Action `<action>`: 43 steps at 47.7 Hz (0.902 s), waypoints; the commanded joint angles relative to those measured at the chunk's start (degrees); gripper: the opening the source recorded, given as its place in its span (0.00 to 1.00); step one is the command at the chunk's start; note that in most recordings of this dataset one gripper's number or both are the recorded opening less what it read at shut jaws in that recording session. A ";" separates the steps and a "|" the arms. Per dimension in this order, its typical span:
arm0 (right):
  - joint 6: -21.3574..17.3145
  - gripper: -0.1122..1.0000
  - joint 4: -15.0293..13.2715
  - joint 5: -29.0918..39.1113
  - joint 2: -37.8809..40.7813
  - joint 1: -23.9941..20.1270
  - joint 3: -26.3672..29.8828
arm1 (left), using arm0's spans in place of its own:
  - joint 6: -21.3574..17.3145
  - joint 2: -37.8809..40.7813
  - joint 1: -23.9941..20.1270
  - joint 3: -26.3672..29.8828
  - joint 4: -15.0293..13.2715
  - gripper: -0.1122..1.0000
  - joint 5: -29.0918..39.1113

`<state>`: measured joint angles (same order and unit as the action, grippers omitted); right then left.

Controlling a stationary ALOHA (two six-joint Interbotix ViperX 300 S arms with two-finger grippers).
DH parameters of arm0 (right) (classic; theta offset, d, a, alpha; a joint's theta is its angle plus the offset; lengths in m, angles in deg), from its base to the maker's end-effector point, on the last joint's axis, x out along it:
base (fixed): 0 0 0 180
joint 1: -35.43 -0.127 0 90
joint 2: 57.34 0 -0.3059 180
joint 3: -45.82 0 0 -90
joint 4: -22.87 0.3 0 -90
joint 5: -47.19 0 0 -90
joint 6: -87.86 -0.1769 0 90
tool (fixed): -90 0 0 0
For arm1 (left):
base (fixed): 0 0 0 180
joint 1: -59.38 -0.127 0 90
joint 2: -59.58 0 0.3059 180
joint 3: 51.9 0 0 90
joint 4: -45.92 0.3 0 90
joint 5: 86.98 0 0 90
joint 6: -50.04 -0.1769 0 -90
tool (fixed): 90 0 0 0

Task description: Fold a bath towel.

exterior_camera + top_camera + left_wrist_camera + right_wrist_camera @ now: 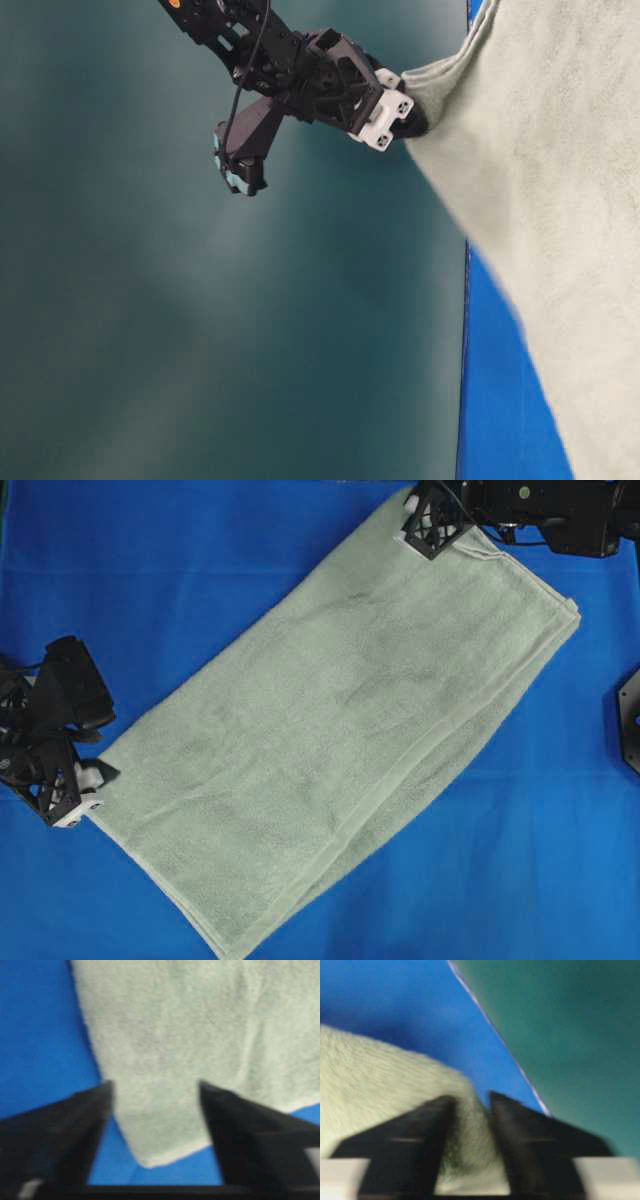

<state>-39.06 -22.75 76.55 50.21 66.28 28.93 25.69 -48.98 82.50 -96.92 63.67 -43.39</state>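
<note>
Two end effectors noted, one at each end of the cloth. Found the bath towel (340,740) lying on the blue surface (200,560), stretched on a diagonal from the near left to the far right, doubled over on itself, with a lower layer peeking out along the near right edge. Saw the left end effector (92,792) parked at the towel's left corner, low over the surface. Caught its fingers (85,1125) in the left wrist view standing wide apart, with the rounded corner of the towel lying loose between them and touched by neither. Spotted the right end effector (440,542) at the far right corner, close to the far edge of the surface. Read its fingers (415,1150) in the right wrist view as drawn narrow, with a bunch of terry cloth pinched between them. Confirmed from table level: that corner of the towel (560,200) was pulled up into a peak running straight into the right end effector (410,115).
</note>
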 commanded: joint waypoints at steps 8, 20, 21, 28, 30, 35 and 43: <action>7.73 0.66 10.11 10.11 -8.09 -1.23 -1.67 | -1.23 -2.81 -0.44 1.05 0.00 0.88 2.72; 21.36 0.64 28.30 22.41 -21.62 -0.97 -8.17 | -1.23 -7.65 -0.35 1.32 0.00 0.88 5.80; 21.53 0.64 28.92 23.47 -22.50 -0.97 -8.61 | -1.23 -7.91 -0.44 1.32 0.00 0.88 5.89; 21.53 0.64 30.50 29.62 -28.30 -0.97 -11.69 | -1.41 -8.44 -0.44 1.23 0.09 0.88 5.89; 21.53 0.64 30.67 29.62 -29.44 -0.97 -12.48 | -1.85 -8.35 -0.44 1.14 0.00 0.88 5.89; 21.45 0.64 31.03 27.86 -30.85 -0.97 -13.71 | -2.90 -8.00 -0.44 1.41 0.00 0.88 5.89; 21.53 0.64 31.46 24.87 -29.71 -0.88 -13.54 | -3.34 -7.56 -0.44 1.58 0.00 0.88 5.80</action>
<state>-17.52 8.54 102.56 20.24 65.31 14.69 22.44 -56.63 82.14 -96.83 63.50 -37.41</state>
